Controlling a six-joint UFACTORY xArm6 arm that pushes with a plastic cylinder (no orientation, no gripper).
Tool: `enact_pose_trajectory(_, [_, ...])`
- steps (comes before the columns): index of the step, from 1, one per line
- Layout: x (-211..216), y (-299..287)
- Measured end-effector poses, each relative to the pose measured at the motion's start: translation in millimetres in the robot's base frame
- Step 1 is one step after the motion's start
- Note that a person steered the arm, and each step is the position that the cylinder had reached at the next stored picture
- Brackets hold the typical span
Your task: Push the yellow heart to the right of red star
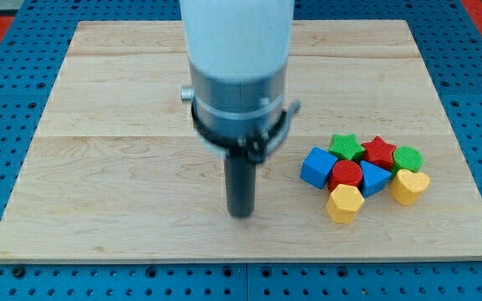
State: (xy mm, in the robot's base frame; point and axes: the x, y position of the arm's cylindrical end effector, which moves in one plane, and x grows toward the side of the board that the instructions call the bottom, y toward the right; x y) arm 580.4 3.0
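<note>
The yellow heart (409, 186) lies at the right end of a tight cluster of blocks, just below and to the right of the red star (380, 151). A green round block (407, 157) sits directly to the right of the red star, above the heart. My tip (240, 212) moves over the board well to the left of the cluster, apart from every block. The rod hangs from a white and grey arm body (238, 58).
The cluster also holds a green star (346, 146), a blue cube (317, 167), a red round block (346, 175), a blue triangle (374, 178) and a yellow hexagon (344, 203). The wooden board (124, 167) lies on a blue pegboard.
</note>
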Motion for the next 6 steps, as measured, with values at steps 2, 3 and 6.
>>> enact_pose_trajectory(2, [31,73])
enact_pose_trajectory(3, [9,126])
enact_pose_trajectory(6, [-27,197])
